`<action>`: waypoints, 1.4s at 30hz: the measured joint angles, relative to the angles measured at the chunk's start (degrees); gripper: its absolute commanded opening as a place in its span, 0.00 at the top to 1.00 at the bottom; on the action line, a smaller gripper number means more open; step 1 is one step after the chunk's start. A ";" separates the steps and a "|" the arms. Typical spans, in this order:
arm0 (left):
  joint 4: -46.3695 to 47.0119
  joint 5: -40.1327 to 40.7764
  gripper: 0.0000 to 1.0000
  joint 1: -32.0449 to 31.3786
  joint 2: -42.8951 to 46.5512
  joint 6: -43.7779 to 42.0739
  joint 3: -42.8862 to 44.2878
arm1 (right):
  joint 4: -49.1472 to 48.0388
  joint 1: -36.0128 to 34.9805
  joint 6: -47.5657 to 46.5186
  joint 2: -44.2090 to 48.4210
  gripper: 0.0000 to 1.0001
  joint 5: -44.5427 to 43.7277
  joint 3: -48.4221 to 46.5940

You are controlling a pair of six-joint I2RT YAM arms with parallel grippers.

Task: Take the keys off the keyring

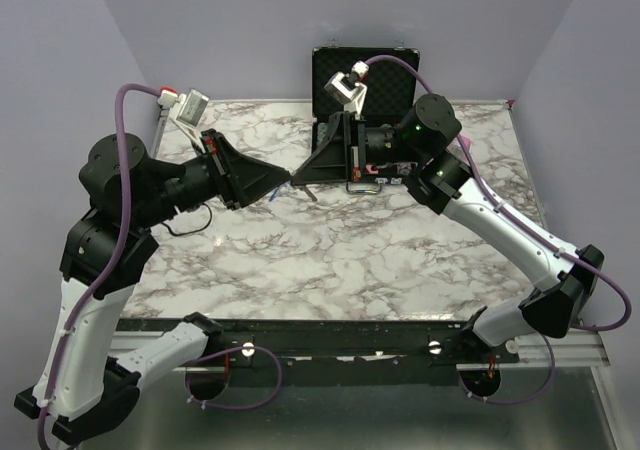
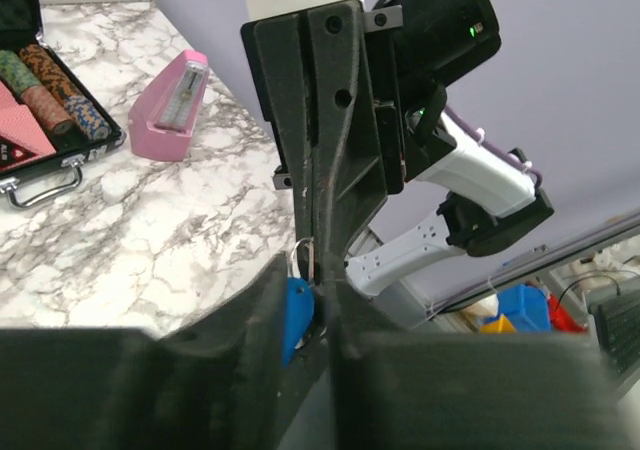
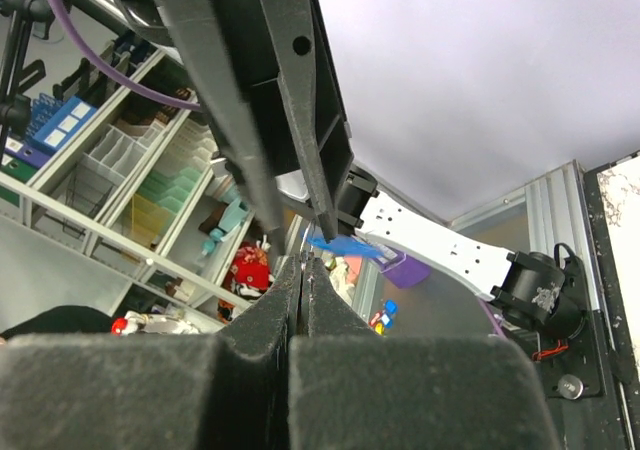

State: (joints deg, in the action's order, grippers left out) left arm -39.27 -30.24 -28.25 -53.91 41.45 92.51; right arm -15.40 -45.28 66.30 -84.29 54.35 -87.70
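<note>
Both grippers meet tip to tip above the table's middle. My left gripper [image 1: 284, 179] is slightly open, letting go of the key [image 2: 296, 311], a small piece with a blue plastic head, between its fingertips in the left wrist view [image 2: 315, 305]. The thin silvery keyring [image 2: 300, 254] sticks up from the key's head. My right gripper [image 1: 301, 177] comes in from the opposite side and is shut on the keyring, its jaws pressed together in the right wrist view [image 3: 303, 266]. There the blue key [image 3: 347, 246] shows just beyond its tips. The key shows as a small blue sliver in the top view.
An open black chip case [image 1: 365, 80] stands at the table's back, behind the right arm; it also shows in the left wrist view [image 2: 45, 130]. A pink wedge-shaped object [image 2: 170, 105] sits on the marble table [image 1: 330, 260] next to the case.
</note>
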 measured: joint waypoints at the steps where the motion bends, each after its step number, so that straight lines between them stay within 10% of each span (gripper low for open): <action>1: -0.46 -0.44 0.45 0.00 -0.44 -0.42 0.74 | 0.02 0.00 -0.22 0.00 0.99 0.15 0.00; 9: -2.36 -6.43 0.26 5.31 -2.58 -3.06 2.91 | -1.46 -0.04 -0.15 0.07 0.99 3.13 1.40; 25: 10.14 -28.30 0.38 9.81 -2.34 -1.14 -5.90 | -6.82 -0.04 6.12 -1.64 0.99 14.84 2.05; 42: 10.75 -31.54 0.65 9.79 -0.63 -1.90 -8.26 | -11.04 -0.04 10.32 -4.33 0.99 17.07 1.31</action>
State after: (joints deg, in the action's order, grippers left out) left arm -28.51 -61.78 -18.46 -54.54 39.55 84.25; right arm -26.44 -45.32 76.62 -88.62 71.42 -86.39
